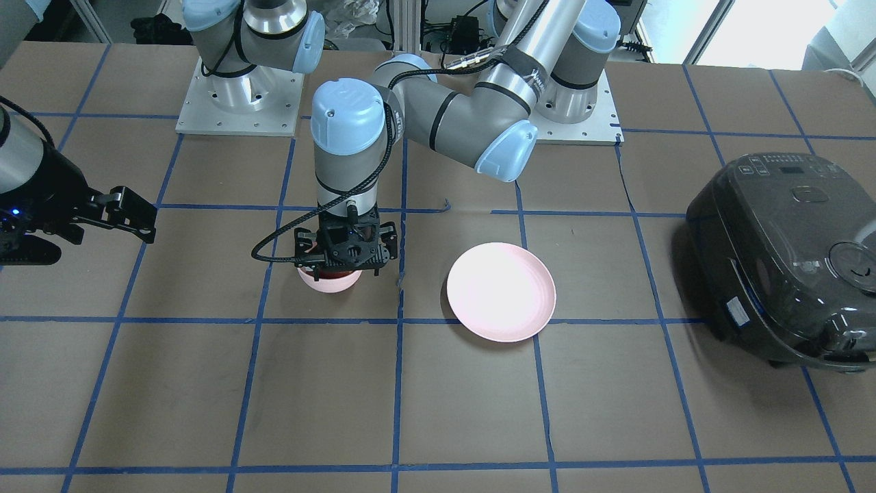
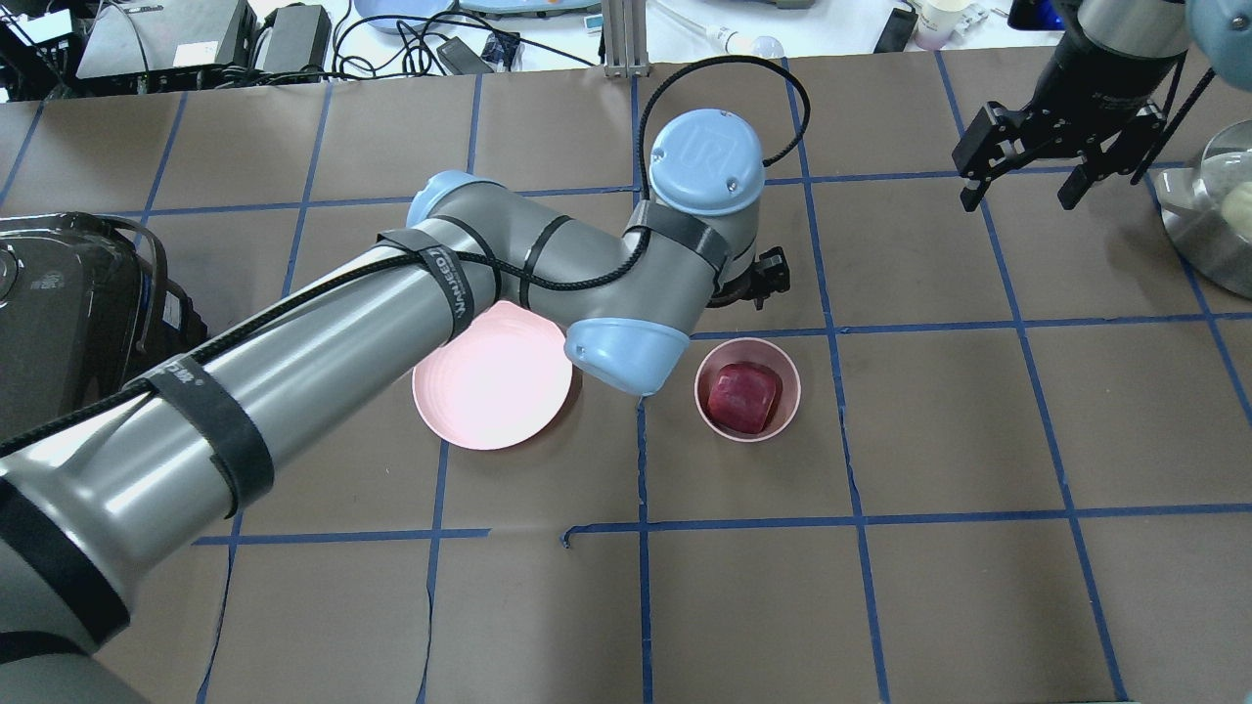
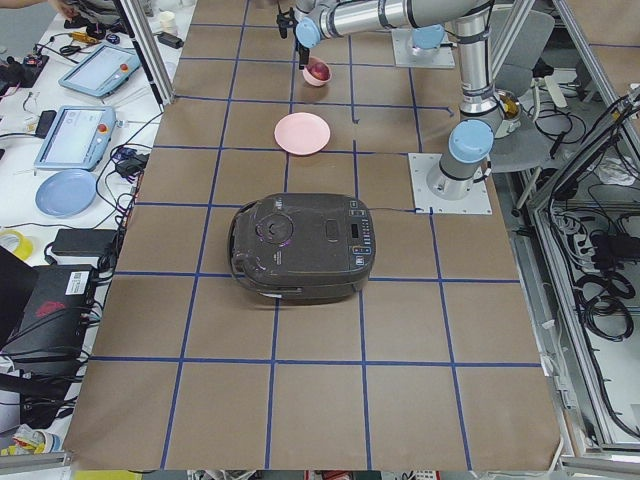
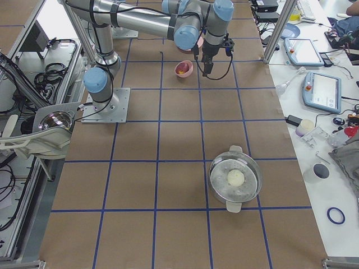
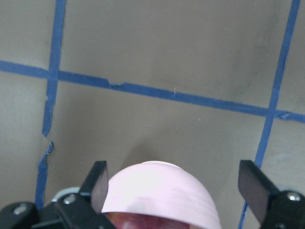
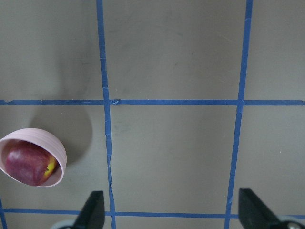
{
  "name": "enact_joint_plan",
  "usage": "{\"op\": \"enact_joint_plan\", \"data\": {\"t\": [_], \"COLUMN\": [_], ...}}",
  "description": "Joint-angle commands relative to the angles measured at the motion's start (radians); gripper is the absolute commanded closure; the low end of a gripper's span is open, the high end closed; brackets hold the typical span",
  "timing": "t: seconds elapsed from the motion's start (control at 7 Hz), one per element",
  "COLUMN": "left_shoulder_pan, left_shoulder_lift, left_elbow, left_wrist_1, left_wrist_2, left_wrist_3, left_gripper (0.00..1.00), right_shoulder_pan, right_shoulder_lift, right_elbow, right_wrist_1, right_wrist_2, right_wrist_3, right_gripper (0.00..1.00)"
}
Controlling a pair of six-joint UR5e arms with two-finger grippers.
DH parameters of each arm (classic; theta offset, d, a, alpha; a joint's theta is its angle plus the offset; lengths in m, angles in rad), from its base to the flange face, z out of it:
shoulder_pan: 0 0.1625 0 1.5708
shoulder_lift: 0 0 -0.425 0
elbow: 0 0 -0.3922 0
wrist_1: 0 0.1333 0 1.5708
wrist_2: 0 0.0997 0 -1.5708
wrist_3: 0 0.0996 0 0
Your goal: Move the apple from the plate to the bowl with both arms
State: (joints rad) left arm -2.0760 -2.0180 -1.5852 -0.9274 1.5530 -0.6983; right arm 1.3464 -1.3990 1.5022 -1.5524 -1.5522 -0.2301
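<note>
The dark red apple lies inside the small pink bowl. The wide pink plate stands bare to the bowl's left. My left gripper is open and hovers just over the bowl's far side; its wrist view shows the bowl and a sliver of apple between the spread fingers. In the front view it covers most of the bowl. My right gripper is open and empty, far to the bowl's right. Its wrist view shows the bowl with the apple.
A dark rice cooker sits at the table's left end, beyond the plate. A metal pot holding a pale ball stands at the right end, close to my right gripper. Blue tape lines grid the brown table.
</note>
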Motion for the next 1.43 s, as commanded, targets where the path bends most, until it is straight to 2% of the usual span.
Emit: {"op": "enact_joint_plan", "data": {"t": [0.0, 0.43, 0.57, 0.86, 1.0, 1.29], "left_shoulder_pan": [0.087, 0.290, 0.351, 0.454, 0.506, 0.516], "left_shoulder_lift": [0.069, 0.215, 0.261, 0.371, 0.413, 0.465], "left_elbow": [0.007, 0.008, -0.002, 0.008, 0.010, 0.014], "left_wrist_1": [-0.101, -0.307, -0.336, -0.494, -0.513, -0.531], "left_wrist_2": [-0.002, 0.008, 0.013, 0.012, 0.006, -0.001], "left_wrist_3": [0.127, 0.444, 0.548, 0.681, 0.730, 0.729], "left_gripper": [0.01, 0.01, 0.00, 0.00, 0.00, 0.00], "right_shoulder_pan": [-0.001, -0.001, -0.001, -0.001, -0.001, -0.001], "right_shoulder_lift": [0.000, 0.002, 0.002, 0.002, 0.002, 0.002], "right_elbow": [0.001, 0.001, 0.001, 0.003, 0.003, 0.001], "right_wrist_1": [0.000, 0.000, -0.001, -0.001, -0.001, -0.001], "right_wrist_2": [0.000, 0.000, -0.002, 0.001, 0.000, 0.001], "right_wrist_3": [0.000, 0.000, 0.000, 0.000, 0.000, 0.000], "right_gripper": [0.00, 0.00, 0.00, 0.00, 0.00, 0.00]}}
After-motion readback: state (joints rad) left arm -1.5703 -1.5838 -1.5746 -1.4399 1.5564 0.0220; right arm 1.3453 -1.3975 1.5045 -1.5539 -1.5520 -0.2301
